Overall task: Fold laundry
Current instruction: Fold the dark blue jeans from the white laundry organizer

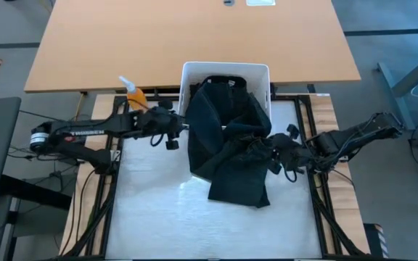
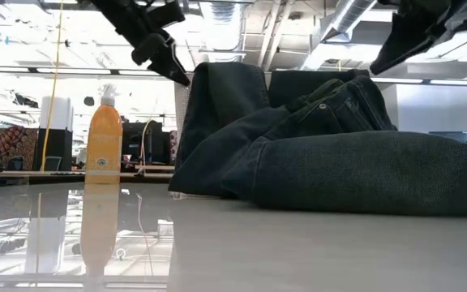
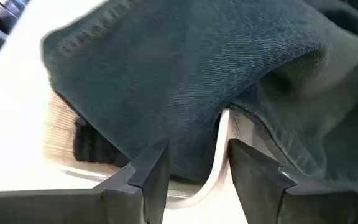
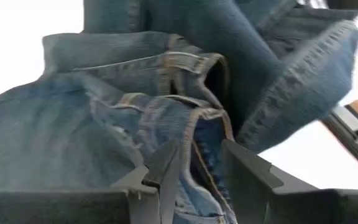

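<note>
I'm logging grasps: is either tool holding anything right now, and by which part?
The right tool holds the jeans by a stitched edge; the left tool is still closing and holds nothing yet.

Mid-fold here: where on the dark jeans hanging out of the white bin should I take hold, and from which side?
Probably the waistband by the button: a thick, firm edge bunched on top of the dark jeans, on the right end effector's side. Come from the right, angled down from above. One leg drapes over the white bin rim, so lift clear.
</note>
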You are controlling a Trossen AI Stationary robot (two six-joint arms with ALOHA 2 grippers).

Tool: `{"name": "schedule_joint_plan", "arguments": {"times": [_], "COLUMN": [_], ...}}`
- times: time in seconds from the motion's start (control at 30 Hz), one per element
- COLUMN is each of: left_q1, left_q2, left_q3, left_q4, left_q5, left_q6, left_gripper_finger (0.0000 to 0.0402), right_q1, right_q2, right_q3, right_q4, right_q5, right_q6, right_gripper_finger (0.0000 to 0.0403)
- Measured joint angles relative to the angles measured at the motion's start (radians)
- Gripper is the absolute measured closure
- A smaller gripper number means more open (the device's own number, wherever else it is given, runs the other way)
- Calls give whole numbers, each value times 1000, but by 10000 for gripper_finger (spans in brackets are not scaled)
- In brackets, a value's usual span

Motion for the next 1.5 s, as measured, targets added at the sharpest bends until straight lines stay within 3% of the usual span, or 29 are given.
{"name": "schedule_joint_plan", "arguments": {"times": [0.2, 0.4, 0.57, 0.73, 0.87, 1.03, 1.23, 1.4, 1.5], "left_q1": [-8, -10, -15, -16, -16, -16, -16, -16, -16], "left_q2": [149, 238, 245, 244, 244, 244, 243, 243, 243], "left_q3": [216, 354, 377, 377, 377, 377, 377, 377, 377], "left_q4": [-256, -388, -389, -390, -386, -382, -380, -379, -379], "left_q5": [-8, -14, -12, -15, -9, -8, -9, -9, -9], "left_q6": [-39, -39, -59, -76, -78, -90, -91, -91, -91], "left_gripper_finger": [319, 391, 392, 395, 395, 396, 396, 396, 397], "right_q1": [4, 49, 110, 169, 158, 84, -25, -119, -209], "right_q2": [-56, -103, -101, -101, -101, -101, -101, -101, -101], "right_q3": [-172, -333, -402, -414, -414, -414, -415, -415, -415], "right_q4": [131, 329, 442, 444, 443, 447, 461, 602, 728], "right_q5": [56, 238, 502, 732, 816, 759, 571, 406, 253], "right_q6": [119, 165, 156, 142, 110, 121, 133, -54, -204], "right_gripper_finger": [257, 258, 258, 258, 258, 258, 256, 243, 230]}}
